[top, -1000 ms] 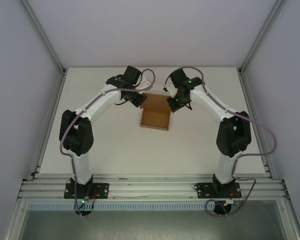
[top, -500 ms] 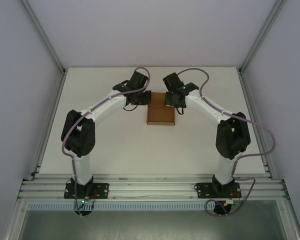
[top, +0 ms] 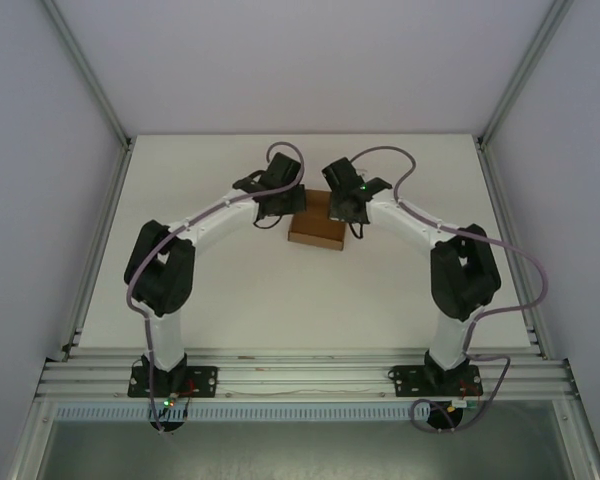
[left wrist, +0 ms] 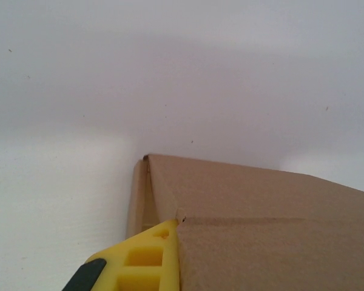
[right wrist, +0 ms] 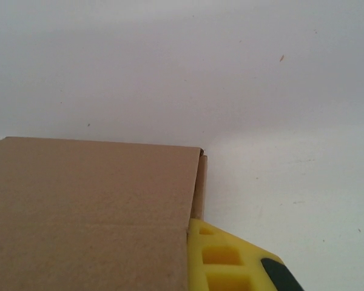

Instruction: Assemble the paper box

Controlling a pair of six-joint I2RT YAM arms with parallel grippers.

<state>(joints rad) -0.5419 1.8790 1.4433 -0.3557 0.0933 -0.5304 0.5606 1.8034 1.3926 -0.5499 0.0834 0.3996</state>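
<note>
A: So, where was the box (top: 316,228)?
B: Table (top: 230,290) centre, slightly far. Left gripper (top: 283,208) was at its left side, right gripper (top: 347,210) at its right.
A: Jaws?
B: Couldn't tell. Cardboard hid all but one yellow finger (left wrist: 147,262) each.

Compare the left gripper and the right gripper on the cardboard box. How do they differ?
The left gripper holds the paper box at its far left corner, while the right gripper holds its far right corner. In the left wrist view, the left gripper's yellow finger lies left of the cardboard. In the right wrist view, the right gripper's yellow finger lies right of it. Both pinch thin cardboard, with the second finger hidden.
</note>
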